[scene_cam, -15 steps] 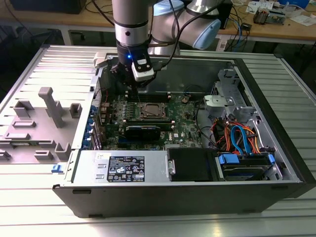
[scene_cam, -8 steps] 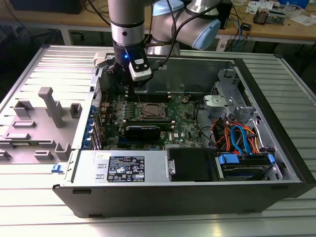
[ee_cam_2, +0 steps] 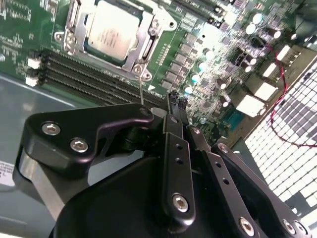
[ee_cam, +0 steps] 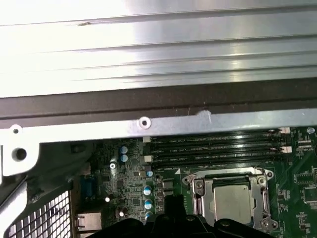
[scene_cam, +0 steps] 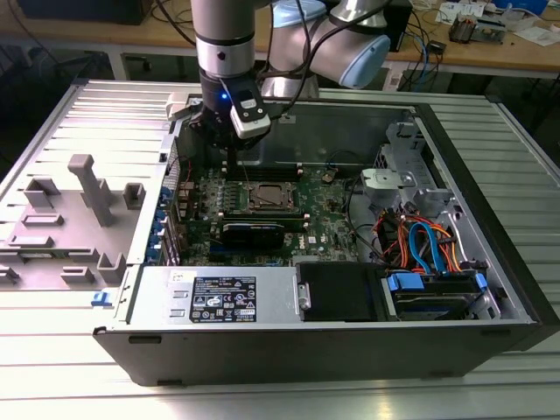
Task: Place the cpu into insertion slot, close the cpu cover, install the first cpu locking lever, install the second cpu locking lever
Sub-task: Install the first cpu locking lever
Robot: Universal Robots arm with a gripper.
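The cpu sits flat in its socket with the cpu cover lying down around it, so I judge the step in hand to be the first locking lever. In the second wrist view that lever is a thin wire rod standing up off the socket corner nearest me, unlatched as far as I can see. My gripper has its fingers drawn together to one narrow tip with nothing clamped between them. The rod stands just beside that tip, and I cannot tell whether the two are touching. To do this well, I think I should use the closed tip as a pusher. It should bear on the rod near its free end and sweep it down and sideways under its catch. The travel should stay low and slow so the wire does not spring off the tip or scrape the memory slots that run alongside the socket. The cover has to stay flat while the rod comes down. In the exterior view my arm drops almost straight down into the open computer case. My wrist hangs over the motherboard, a little to the exterior view's left of the socket and toward the back wall, and the tool points down at the board.
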